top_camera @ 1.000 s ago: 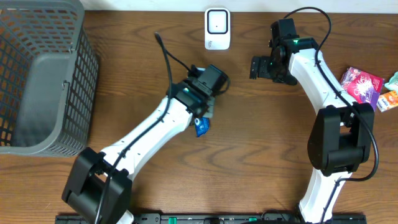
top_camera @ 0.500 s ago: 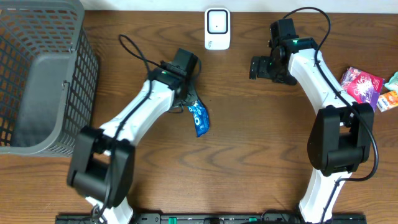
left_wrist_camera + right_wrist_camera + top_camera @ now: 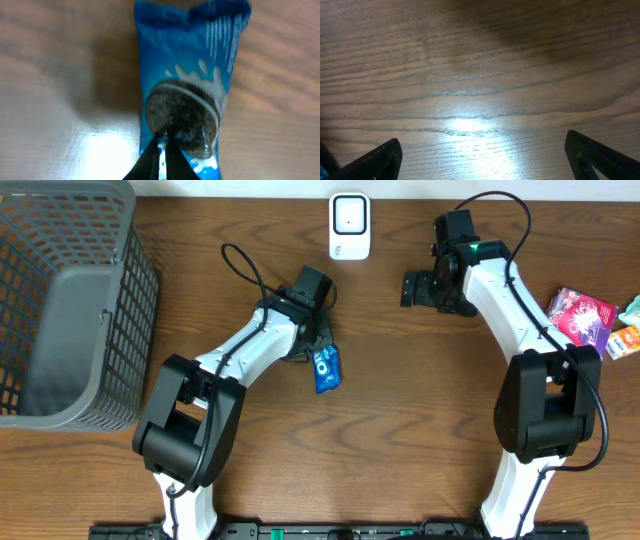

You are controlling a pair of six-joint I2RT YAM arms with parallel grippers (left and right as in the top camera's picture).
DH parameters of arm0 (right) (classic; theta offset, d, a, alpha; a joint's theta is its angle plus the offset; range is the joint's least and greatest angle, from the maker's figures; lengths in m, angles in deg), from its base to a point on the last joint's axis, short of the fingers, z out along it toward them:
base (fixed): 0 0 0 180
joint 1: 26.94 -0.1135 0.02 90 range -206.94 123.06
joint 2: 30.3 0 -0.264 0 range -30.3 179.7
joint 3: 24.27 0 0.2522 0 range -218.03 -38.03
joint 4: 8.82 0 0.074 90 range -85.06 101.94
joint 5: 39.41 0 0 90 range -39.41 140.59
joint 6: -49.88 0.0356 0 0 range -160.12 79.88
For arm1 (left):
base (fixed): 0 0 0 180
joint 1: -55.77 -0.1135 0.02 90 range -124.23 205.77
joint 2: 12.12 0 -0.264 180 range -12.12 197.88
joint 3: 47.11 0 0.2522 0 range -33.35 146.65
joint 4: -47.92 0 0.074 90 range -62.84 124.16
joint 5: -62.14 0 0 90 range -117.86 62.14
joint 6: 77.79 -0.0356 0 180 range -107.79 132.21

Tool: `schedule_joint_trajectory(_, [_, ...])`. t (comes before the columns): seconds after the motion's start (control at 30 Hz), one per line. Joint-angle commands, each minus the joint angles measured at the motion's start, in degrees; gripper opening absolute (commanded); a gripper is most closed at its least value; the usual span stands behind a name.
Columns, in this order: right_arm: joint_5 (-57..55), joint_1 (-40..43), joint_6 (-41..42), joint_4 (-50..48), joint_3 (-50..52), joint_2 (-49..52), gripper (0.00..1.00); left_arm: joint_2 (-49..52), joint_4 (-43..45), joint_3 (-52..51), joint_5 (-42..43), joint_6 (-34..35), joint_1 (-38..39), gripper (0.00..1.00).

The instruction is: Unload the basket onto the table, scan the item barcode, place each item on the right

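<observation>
The item, a blue cookie packet (image 3: 327,368), lies flat on the wooden table just past my left gripper (image 3: 314,340). In the left wrist view the packet (image 3: 187,75) fills the middle, cookie picture up. My left gripper (image 3: 162,145) is shut, its tips together over the packet's printed face; nothing shows pinched between them. No barcode is visible on this side. The white scanner (image 3: 349,225) stands at the back edge. My right gripper (image 3: 415,288) hovers right of the scanner, open, and its wrist view shows only bare wood between the fingers (image 3: 375,160) of the gripper (image 3: 485,160).
A grey mesh basket (image 3: 60,310) occupies the far left. Several other snack packets (image 3: 583,315) lie at the right edge, one orange and white (image 3: 624,340).
My left gripper closed fully and swung back toward the left, then settled over the blue packet, which shifted slightly up and right. The right arm has not moved.
</observation>
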Motion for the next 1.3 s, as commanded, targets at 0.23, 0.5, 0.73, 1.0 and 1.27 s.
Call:
schedule_joint_trajectory(0.23, [-0.8,-0.8,0.8,0.0,0.3,-0.8,0.99,1.7,4.8,-0.2,-5.3,-4.3,-0.1,0.08])
schedule_joint_trajectory(0.5, [-0.7,-0.8,0.8,0.0,0.3,-0.8,0.99,-5.0,3.5,1.0,7.7,-5.1,-0.8,0.08])
schedule_joint_trajectory(0.73, [-0.8,-0.8,0.8,0.0,0.3,-0.8,0.99,-12.0,-3.0,1.0,11.4,-5.1,-0.6,0.08])
schedule_joint_trajectory(1.0, [-0.8,-0.8,0.8,0.0,0.3,-0.8,0.99,-7.4,-10.4,-1.6,11.3,-4.2,2.3,0.08])
schedule_joint_trajectory(1.27, [-0.7,-0.8,0.8,0.0,0.3,-0.8,0.99,-2.1,-10.5,-2.4,6.6,-4.0,7.7,0.08])
